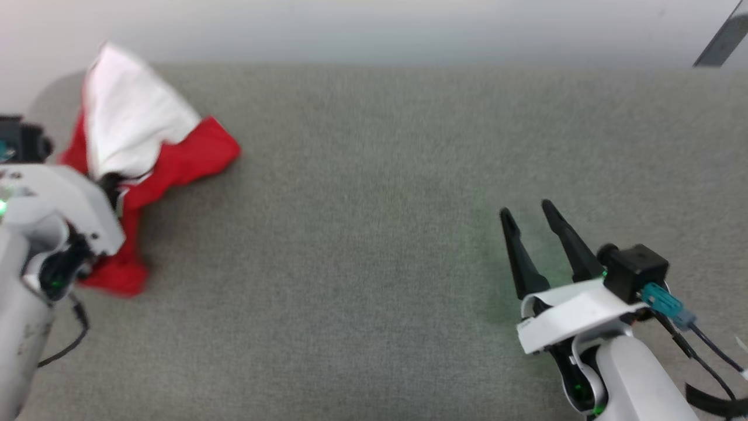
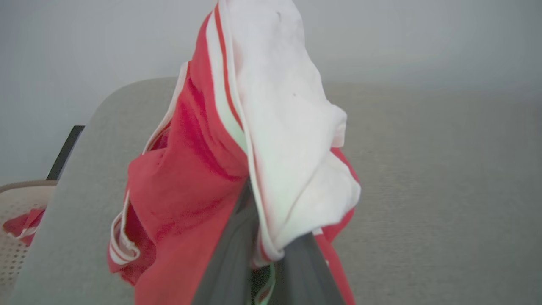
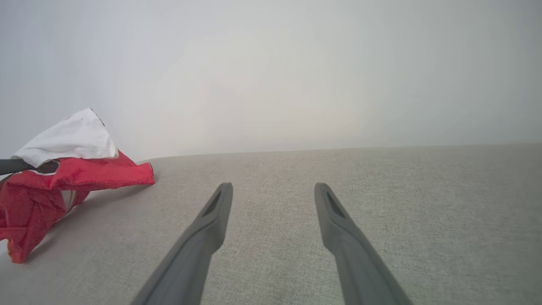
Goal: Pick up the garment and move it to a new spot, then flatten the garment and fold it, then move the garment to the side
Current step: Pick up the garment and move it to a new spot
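The garment [image 1: 169, 158], a red jersey with a white sleeve, is bunched at the far left of the grey table [image 1: 374, 245]. In the left wrist view the garment [image 2: 190, 178] rises in a peak, and my left gripper [image 2: 266, 254] is shut on its white and red folds, fingertips buried in cloth. The right wrist view shows the garment [image 3: 63, 178] lifted into a heap at the left. My right gripper [image 1: 527, 209] hovers open over bare table at the lower right, nothing between its fingers [image 3: 211, 220].
A beige perforated basket [image 2: 15, 199] holding a small red-and-white cloth [image 2: 21, 224] sits beyond the table's left edge. A pale wall runs behind the table. A dark slanted bar [image 1: 721, 41] shows at the top right.
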Controlling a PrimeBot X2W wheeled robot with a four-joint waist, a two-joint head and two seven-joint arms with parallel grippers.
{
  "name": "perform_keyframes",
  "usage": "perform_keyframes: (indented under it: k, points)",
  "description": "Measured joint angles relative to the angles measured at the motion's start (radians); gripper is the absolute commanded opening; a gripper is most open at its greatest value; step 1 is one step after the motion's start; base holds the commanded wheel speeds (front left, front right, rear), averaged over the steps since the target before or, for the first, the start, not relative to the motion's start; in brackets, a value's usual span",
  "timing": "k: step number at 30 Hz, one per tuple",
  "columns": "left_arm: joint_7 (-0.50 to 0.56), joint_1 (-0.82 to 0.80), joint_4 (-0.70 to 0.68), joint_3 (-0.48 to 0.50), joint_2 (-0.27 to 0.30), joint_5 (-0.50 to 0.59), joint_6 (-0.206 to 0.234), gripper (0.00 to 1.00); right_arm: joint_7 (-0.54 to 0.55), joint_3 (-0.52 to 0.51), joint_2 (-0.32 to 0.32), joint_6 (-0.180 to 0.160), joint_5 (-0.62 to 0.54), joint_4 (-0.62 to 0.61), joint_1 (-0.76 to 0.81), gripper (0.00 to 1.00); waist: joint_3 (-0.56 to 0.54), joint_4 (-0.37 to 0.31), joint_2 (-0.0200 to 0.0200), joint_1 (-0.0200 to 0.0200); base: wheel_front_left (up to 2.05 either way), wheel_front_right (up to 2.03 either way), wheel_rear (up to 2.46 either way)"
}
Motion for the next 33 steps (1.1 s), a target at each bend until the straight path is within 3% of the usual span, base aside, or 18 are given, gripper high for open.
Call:
perform_keyframes:
  k: [8,15,24,33]
  points:
    - [0.007,0.014,-0.281,-0.058,-0.024,-0.031,0.000,0.00,0.000,-0.065,0.000,0.000,0.044,-0.035,0.055,1.00,-0.074,-0.040,0.0000,0.0000,0.00,0.00,0.00]
    - [0.121,0.030,-0.477,-0.190,-0.126,0.023,0.025,0.00,0.000,-0.094,0.000,0.000,0.079,-0.072,0.069,1.00,-0.075,-0.126,0.0000,0.0000,0.00,0.00,0.00]
    - [0.194,-0.065,-0.350,-0.321,-0.308,0.052,0.011,0.00,0.000,-0.138,-0.001,0.000,0.166,-0.116,0.040,1.00,-0.008,-0.279,-0.0001,0.0000,0.00,0.00,0.00]
    - [0.176,-0.141,-0.173,-0.408,-0.387,0.007,0.003,0.00,0.000,-0.134,-0.001,0.000,0.263,-0.132,0.030,1.00,0.082,-0.439,0.0000,0.0000,0.00,0.00,0.00]
